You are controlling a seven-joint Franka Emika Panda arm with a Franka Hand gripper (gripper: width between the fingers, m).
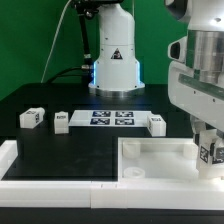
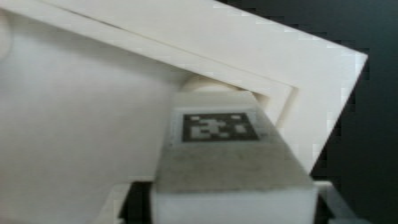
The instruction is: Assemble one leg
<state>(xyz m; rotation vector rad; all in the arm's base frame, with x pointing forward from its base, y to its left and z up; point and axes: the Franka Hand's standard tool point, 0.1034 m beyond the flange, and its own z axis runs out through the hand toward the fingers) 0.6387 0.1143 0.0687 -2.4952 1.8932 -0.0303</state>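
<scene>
My gripper (image 1: pixel 208 150) is shut on a leg (image 1: pixel 210 153), a small white post with a black-and-white tag, at the exterior view's right. It holds the leg over the right corner of the large white panel (image 1: pixel 150 158). In the wrist view the leg (image 2: pixel 222 150) fills the middle between my dark fingers (image 2: pixel 146 200). Its far end meets the panel's raised rim corner (image 2: pixel 267 95). I cannot tell whether the end sits in a socket. Three more legs (image 1: pixel 32 117) (image 1: pixel 61 122) (image 1: pixel 155 123) lie loose on the black table.
The marker board (image 1: pixel 112 118) lies at the table's middle back, before the robot base (image 1: pixel 112 65). A white L-shaped rail (image 1: pixel 40 184) runs along the front and the exterior view's left edge, next to the panel.
</scene>
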